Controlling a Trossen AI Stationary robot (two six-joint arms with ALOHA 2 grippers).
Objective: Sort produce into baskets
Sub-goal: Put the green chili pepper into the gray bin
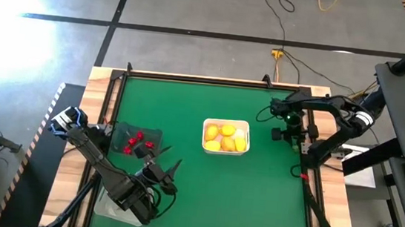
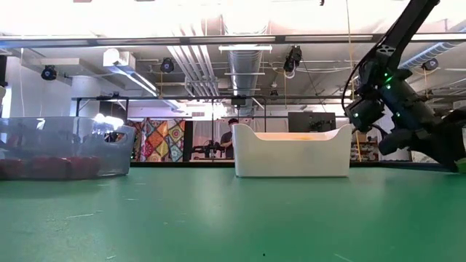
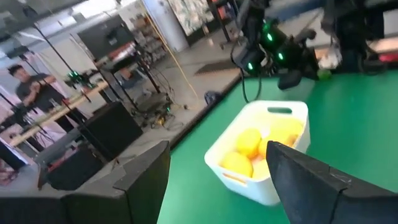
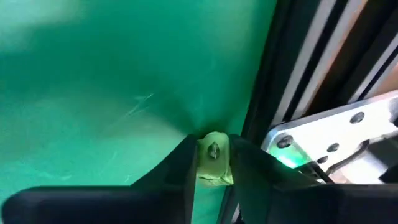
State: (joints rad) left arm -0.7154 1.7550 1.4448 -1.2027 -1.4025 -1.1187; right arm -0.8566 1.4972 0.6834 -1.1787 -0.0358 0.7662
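Observation:
A small green piece of produce (image 4: pixel 213 158) lies on the green mat at the table's right edge, beside the black rail (image 4: pixel 280 81). My right gripper (image 4: pixel 214 163) (image 1: pixel 304 152) is shut on it. A white basket (image 1: pixel 226 137) at the table's middle holds yellow rounds (image 3: pixel 249 144). On the left, a dark see-through basket (image 1: pixel 137 141) holds red pieces (image 1: pixel 134 141). My left gripper (image 3: pixel 217 186) (image 1: pixel 173 173) hangs open above the mat at the near left and points toward the white basket. A clear basket (image 1: pixel 108 207) lies under the left arm. My right gripper pinches the green piece's two opposite sides (image 4: pixel 203 163) between its two fingers. The fingers come steeply from above and slant down toward the table's right edge. The piece sits low at the mat, right by the rail; whether it is lifted clear, I cannot tell.
A metal bracket (image 4: pixel 329 140) and the black rail run close along the right gripper's far side. Open green mat (image 1: pixel 239 199) lies between the white basket and the near edge. People and benches show in the room beyond the table.

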